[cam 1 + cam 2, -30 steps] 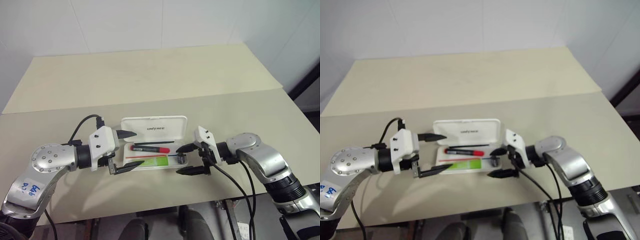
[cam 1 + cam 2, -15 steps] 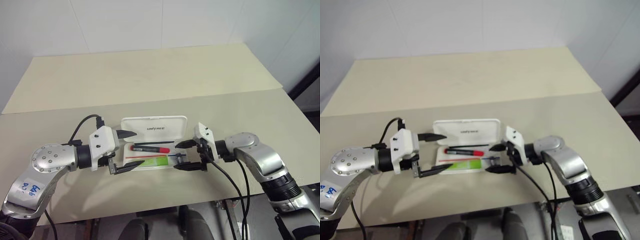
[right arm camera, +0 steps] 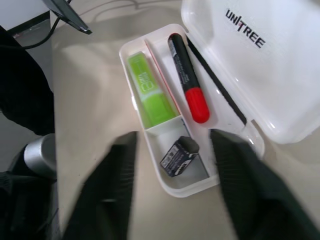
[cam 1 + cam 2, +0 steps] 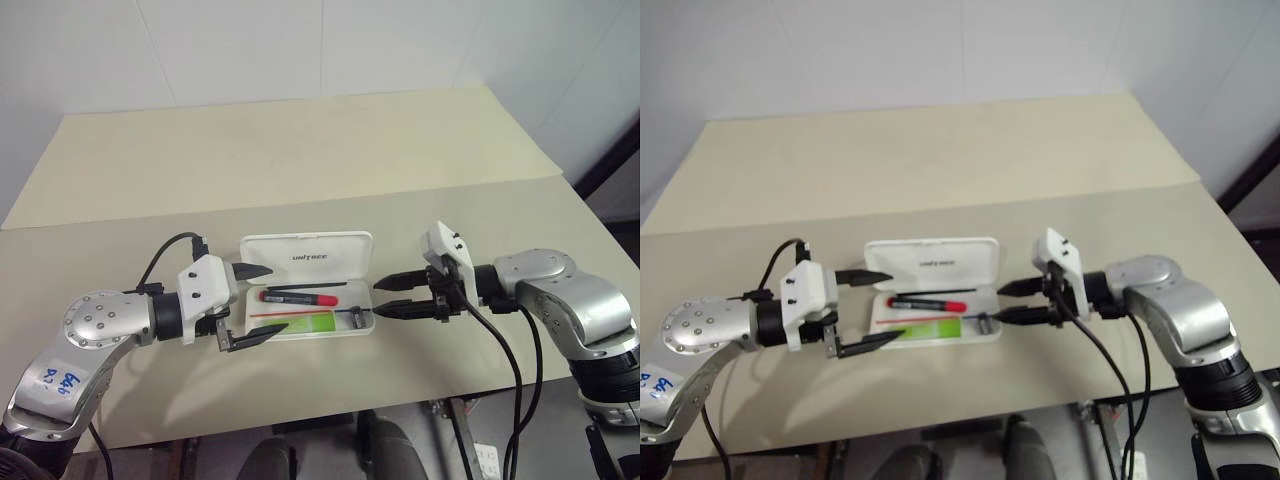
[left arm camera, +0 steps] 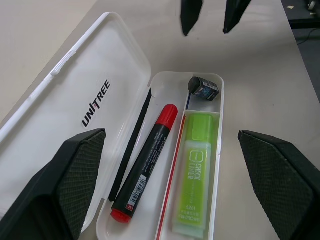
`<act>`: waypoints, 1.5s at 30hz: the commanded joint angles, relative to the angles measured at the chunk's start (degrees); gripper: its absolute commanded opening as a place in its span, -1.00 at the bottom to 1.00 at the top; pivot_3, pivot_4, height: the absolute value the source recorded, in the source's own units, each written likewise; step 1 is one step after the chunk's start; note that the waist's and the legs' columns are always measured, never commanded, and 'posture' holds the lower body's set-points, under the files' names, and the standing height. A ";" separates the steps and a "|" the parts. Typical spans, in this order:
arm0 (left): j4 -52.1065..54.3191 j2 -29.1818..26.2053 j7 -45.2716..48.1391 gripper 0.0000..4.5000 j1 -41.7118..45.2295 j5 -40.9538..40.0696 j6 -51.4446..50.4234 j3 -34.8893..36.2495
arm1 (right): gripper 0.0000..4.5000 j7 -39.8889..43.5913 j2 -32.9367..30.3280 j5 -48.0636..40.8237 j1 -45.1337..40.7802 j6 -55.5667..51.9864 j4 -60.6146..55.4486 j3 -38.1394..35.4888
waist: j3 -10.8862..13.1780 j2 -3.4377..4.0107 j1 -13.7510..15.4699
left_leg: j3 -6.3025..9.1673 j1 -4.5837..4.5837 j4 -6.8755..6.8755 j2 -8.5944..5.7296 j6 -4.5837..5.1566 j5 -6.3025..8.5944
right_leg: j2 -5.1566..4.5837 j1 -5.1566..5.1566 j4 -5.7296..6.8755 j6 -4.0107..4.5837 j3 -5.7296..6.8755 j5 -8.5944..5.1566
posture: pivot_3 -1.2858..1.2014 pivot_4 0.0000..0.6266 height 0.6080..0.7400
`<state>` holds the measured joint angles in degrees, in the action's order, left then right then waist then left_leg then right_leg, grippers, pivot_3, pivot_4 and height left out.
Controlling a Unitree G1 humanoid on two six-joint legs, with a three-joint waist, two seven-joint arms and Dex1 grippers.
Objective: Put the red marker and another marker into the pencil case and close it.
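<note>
A pale beige table [image 4: 300,150] stood against a white wall, bare apart from the pencil case [image 4: 310,287] lying open near its front edge. The case's lid [image 5: 75,105] lay flat on the far side. In the tray, the red marker [image 5: 150,160] rested along the hinge side and the lime-green highlighter [image 5: 196,170] lay beside it in the nearer compartment; a small dark block [image 5: 204,86] sat in the end pocket.

The left gripper [image 4: 250,305] hung spread wide at the case's left end, holding nothing. The right gripper [image 4: 388,297] hovered just off the right end with its fingers held well apart and nothing between them, though the wrist view showed them slightly blurred.

Both markers looked stowed, so closing appeared to be what remained. The case seemed light, stiff and smooth, likely to skid under a push. The lid's far long edge looked the best hold: lift it over the hinge while the other gripper steadies the tray, then press the front rim until it snaps
</note>
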<state>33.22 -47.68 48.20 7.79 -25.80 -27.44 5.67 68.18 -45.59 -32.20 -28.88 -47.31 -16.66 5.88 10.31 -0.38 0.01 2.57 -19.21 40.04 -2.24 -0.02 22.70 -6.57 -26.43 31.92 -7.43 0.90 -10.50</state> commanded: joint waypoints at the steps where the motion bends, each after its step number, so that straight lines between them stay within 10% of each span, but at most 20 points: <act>1: 0.74 0.34 0.24 1.00 0.92 -0.20 1.30 0.35 | -0.62 0.11 -1.47 -1.45 1.89 -0.12 -4.59 -0.49 | 0.00 0.00 0.13 | 0.02 -0.01 0.00 0.01 0.00 0.00 | 0.00 0.00 -0.01 0.00 0.02 0.00 | 0.03 -0.52 1.00; 45: 2.68 0.18 -0.87 1.00 0.05 -0.84 -0.44 1.44 | -0.80 -1.49 4.20 10.95 -2.43 10.08 8.77 7.81 | -0.02 -0.03 -0.05 | -0.02 0.00 0.02 0.01 0.01 0.01 | 0.00 0.00 0.00 0.00 0.01 0.00 | 0.03 -0.52 1.00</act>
<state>33.79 -47.42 47.62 7.82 -25.85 -28.04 5.70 66.28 -41.59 -21.29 -30.96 -38.18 -7.10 14.13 10.30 -0.41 -0.04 2.56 -19.21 40.05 -2.23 -0.01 22.71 -6.57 -26.43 31.91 -7.43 0.92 -10.50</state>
